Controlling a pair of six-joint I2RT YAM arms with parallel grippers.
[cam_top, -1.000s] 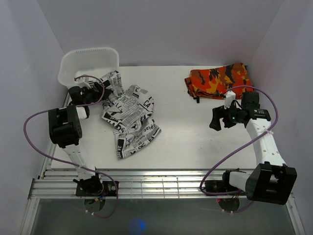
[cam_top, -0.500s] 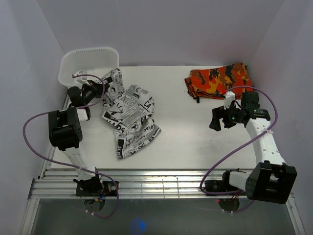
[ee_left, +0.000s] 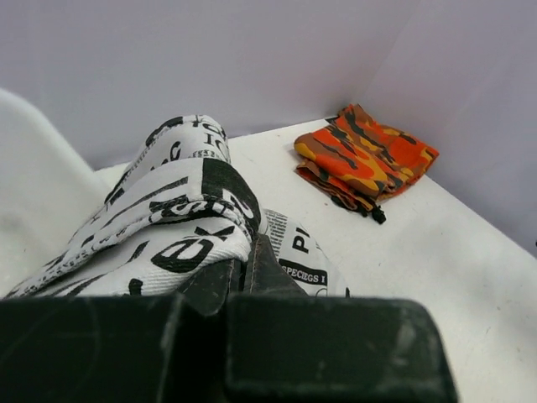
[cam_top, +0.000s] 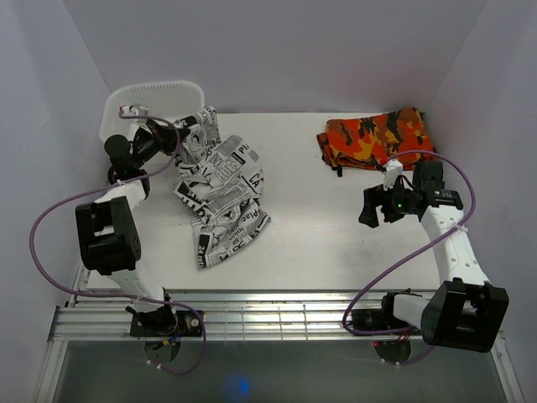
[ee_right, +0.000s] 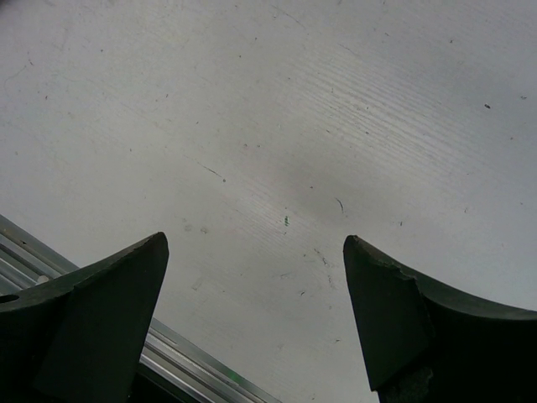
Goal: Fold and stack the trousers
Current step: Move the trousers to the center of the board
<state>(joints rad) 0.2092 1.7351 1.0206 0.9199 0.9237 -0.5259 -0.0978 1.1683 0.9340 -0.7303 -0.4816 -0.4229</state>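
Observation:
The trousers (cam_top: pixel 222 189), white cloth printed with black newspaper text, lie crumpled on the left half of the table. Their far upper edge is lifted off the surface. My left gripper (cam_top: pixel 179 139) is shut on that edge, next to the white basket. In the left wrist view the printed cloth (ee_left: pixel 180 227) drapes over and to the left of the closed fingers (ee_left: pixel 268 270), and the gripper (ee_left: pixel 243 262) pinches a fold. My right gripper (cam_top: pixel 370 210) hovers open over bare table on the right, apart from the trousers. Nothing is between its fingers (ee_right: pixel 252 243).
A folded orange, red and black camouflage garment (cam_top: pixel 375 137) lies at the back right, also seen as the camouflage garment (ee_left: pixel 365 155) in the left wrist view. A white basket (cam_top: pixel 151 105) stands at the back left corner. A metal rail (cam_top: pixel 277 315) runs along the near edge.
My left gripper closed on the trousers' upper edge and drew it up and back toward the basket, pulling the cloth slightly. The right arm stayed still.

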